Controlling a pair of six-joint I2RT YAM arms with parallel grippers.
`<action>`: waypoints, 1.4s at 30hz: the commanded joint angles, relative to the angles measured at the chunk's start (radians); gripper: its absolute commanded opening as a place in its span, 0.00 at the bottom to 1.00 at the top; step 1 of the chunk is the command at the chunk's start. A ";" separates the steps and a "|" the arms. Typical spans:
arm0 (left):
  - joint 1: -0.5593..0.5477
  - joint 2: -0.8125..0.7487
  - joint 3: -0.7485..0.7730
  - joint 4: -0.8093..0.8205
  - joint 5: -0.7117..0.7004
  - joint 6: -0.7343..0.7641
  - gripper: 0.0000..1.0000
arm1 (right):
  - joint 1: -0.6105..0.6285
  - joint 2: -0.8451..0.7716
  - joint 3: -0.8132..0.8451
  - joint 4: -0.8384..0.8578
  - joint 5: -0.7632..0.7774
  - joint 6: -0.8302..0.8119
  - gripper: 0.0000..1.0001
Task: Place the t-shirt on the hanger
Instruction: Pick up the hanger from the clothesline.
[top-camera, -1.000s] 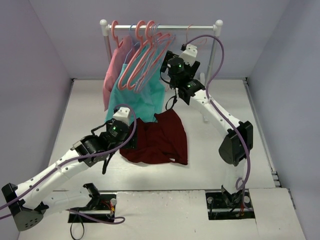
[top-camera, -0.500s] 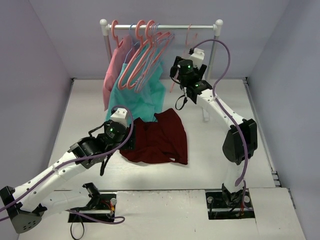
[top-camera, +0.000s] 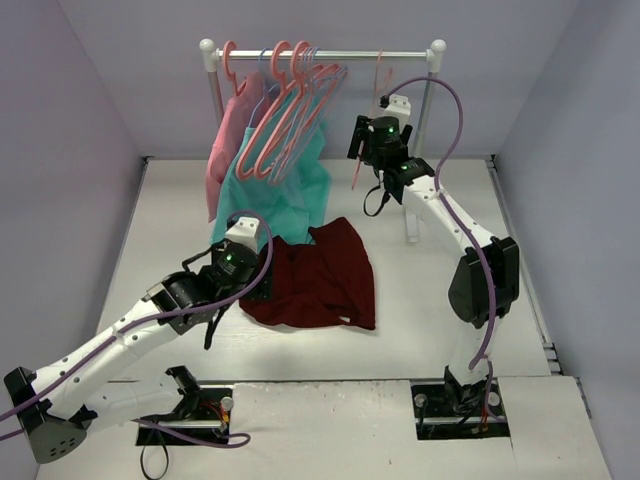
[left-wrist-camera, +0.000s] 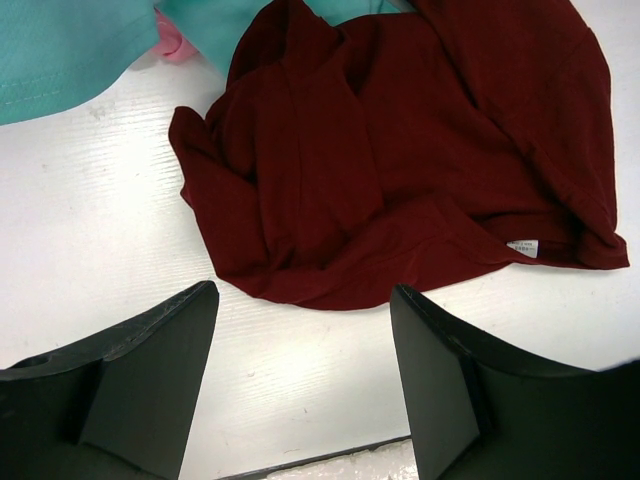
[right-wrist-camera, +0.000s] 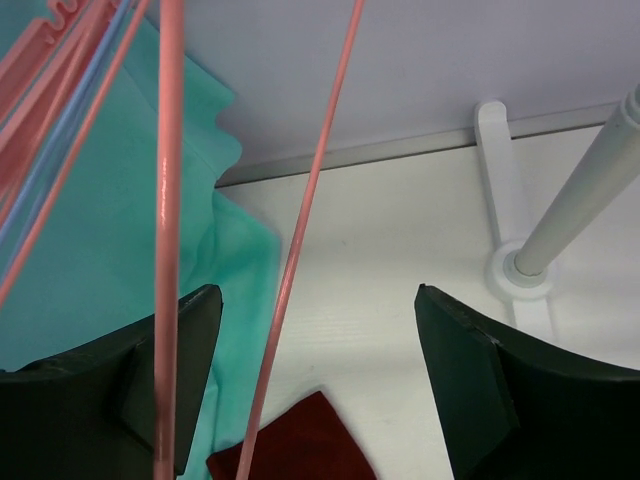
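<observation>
The step in hand is judged to be the fetching of the hanger (right-wrist-camera: 298, 250), before any dressing of the t-shirt (top-camera: 325, 275). In the right wrist view the right gripper (right-wrist-camera: 315, 292) is seen with its jaws set wide. One slanting pink bar of the hanger is framed between them, touched by neither finger. A second pink bar is seen at the left of that frame, crossing in front of the finger there; whether it belongs to the same hanger cannot be told. In the top view the hanger is hung alone toward the upper right end of the rail (top-camera: 410, 52), apart from the bunched hangers (top-camera: 280, 120) and the teal garment (top-camera: 290, 195) to its left.

The t-shirt is laid crumpled on the table (top-camera: 180, 200) at the centre of the top view, not yet lifted. The left gripper (left-wrist-camera: 302, 292) is set wide just beside its left edge, with nothing gripped.

The next move is judged to call for the right jaws to be closed squarely on the bar. The hook must then be lifted clear of the rail without the neighbouring bar or the teal cloth being snagged.
</observation>
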 joint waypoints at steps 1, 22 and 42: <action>0.008 0.000 0.029 0.032 -0.010 0.007 0.65 | -0.014 -0.054 -0.001 0.037 -0.009 -0.048 0.67; 0.009 0.031 0.039 0.036 0.010 -0.001 0.65 | -0.014 -0.110 -0.003 -0.020 0.002 -0.073 0.57; 0.009 0.049 0.042 0.050 0.019 0.014 0.65 | -0.014 -0.085 0.087 -0.104 -0.005 -0.023 0.45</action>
